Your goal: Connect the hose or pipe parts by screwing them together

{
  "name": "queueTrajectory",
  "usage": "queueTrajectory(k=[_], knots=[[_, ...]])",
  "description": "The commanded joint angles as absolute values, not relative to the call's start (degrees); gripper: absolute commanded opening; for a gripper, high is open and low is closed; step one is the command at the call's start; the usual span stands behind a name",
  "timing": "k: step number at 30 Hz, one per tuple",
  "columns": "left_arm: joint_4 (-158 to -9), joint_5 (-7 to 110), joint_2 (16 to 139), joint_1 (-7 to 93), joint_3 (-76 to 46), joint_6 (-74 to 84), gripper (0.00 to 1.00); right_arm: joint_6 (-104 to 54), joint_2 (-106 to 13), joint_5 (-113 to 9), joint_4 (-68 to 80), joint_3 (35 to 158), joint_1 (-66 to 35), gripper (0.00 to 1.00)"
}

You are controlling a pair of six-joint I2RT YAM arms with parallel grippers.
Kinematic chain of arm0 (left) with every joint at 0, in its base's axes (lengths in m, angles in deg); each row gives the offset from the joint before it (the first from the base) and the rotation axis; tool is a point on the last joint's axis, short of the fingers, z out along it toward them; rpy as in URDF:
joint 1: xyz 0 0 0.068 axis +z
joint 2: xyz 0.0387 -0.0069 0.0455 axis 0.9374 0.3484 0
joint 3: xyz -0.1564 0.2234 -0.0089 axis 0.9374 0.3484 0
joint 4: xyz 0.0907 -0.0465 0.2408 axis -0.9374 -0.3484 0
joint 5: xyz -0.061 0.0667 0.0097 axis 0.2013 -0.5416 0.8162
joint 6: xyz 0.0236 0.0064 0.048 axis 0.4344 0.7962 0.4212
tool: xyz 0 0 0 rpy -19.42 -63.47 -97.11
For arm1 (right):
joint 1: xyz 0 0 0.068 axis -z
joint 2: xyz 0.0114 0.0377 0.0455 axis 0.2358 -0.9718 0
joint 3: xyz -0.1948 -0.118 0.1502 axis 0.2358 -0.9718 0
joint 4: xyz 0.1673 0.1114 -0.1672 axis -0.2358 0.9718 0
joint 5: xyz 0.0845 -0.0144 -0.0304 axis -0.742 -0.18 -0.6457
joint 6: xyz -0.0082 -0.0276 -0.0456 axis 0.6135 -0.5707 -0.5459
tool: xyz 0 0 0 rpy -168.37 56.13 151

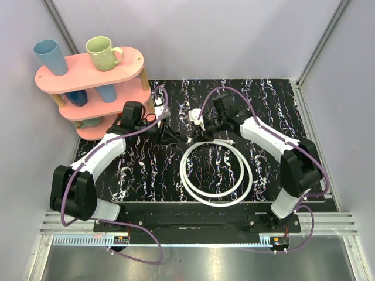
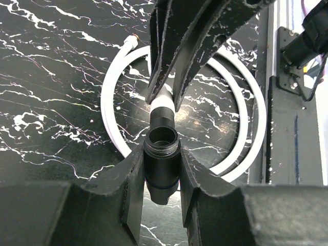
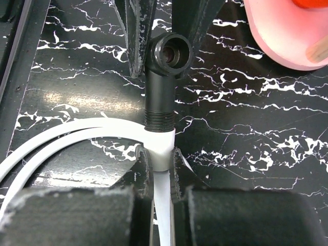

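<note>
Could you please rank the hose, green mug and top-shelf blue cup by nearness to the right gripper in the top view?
1. Hose: its end is held in the right gripper.
2. Green mug: shelf top, right end.
3. Blue cup: shelf top, left end, farthest.

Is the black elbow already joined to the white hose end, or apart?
Joined, or at least touching: the black elbow meets the white hose end with no gap; some thread is exposed.
</note>
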State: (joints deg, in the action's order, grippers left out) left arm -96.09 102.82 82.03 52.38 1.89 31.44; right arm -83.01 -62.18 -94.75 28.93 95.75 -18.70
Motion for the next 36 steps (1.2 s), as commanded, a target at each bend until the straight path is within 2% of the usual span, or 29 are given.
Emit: queueTrajectory(k=[1, 15, 24, 31, 36], knots=[[-97.06, 109.38, 82.79, 47.64, 0.10, 41.90, 0.00, -81.18, -62.44, -107.55, 20.60, 102.07, -20.55, 0.00], [-96.71, 107.71, 83.23, 45.79, 0.27, 55.28, 0.00, -79.86, -67.19, -112.30, 22.27, 106.29, -18.27, 0.00], [-101.29, 105.87, 85.60, 45.79, -3.16, 62.31, 0.00, -80.65, -72.72, -114.67, 26.21, 113.14, -17.04, 0.00], [-106.55, 109.82, 88.33, 45.71, -7.63, 71.26, 0.00, -81.89, -75.18, -116.08, 28.17, 115.60, -16.86, 0.00], [-106.81, 107.19, 88.41, 45.35, -8.08, 73.82, 0.00, -82.33, -76.15, -118.36, 29.31, 116.93, -16.16, 0.00]])
